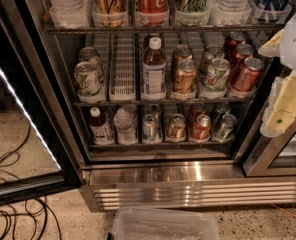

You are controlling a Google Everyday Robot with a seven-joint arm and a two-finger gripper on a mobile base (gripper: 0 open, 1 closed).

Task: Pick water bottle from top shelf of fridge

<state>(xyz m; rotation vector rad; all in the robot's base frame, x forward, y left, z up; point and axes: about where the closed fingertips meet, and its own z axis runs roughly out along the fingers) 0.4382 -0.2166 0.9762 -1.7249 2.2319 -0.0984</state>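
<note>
The fridge (198,189) stands open, its steel base grille low in the camera view. The top shelf (138,29) runs along the upper edge of the view, and only the lower parts of what stands on it show. A clear ribbed water bottle (67,4) stands at the shelf's left end, and a second clear ribbed bottle (229,1) stands towards the right; their caps and labels are cut off by the view's edge. Tall cans stand between them. My gripper (284,101), white and pale yellow, hangs at the right edge, in front of the middle shelf's right end and below the top shelf. It holds nothing that I can see.
The glass door (23,114) swings open at left with a lit strip. The middle shelf holds short cans and a brownish bottle (153,66). The lower shelf holds a small dark bottle (99,126) and cans. A clear plastic bin (163,226) sits on the floor in front. Cables (10,189) lie at left.
</note>
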